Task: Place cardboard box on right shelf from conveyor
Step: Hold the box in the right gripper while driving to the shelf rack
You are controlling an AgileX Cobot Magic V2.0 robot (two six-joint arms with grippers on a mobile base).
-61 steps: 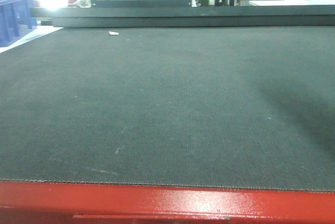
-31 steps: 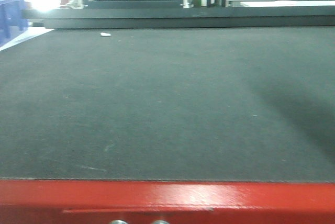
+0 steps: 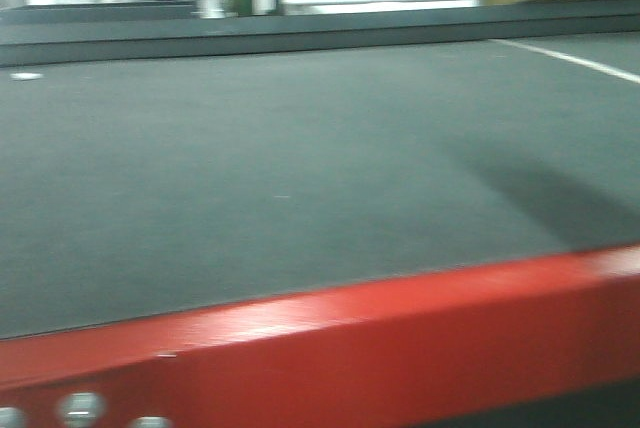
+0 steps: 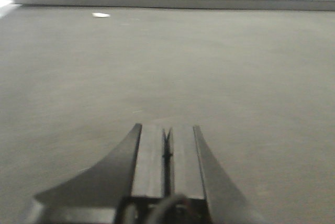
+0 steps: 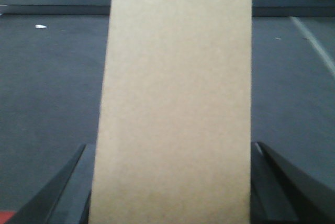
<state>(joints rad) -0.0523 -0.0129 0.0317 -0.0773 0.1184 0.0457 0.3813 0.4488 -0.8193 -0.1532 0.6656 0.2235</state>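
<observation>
view has swung rightward across the conveyor, its red frame now slanting. right gripper clamps the cardboard box, long axis straight ahead between its jaws; left gripper pinched together, empty. shelf unseen.

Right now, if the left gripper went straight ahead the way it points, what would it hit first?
Probably nothing near: the shut left gripper points along the conveyor belt toward the dark rail at its far edge; depth unclear.

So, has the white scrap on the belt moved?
No. The scrap slid left in frame, but the far rail and red frame edge shifted with it: the camera turned.
</observation>
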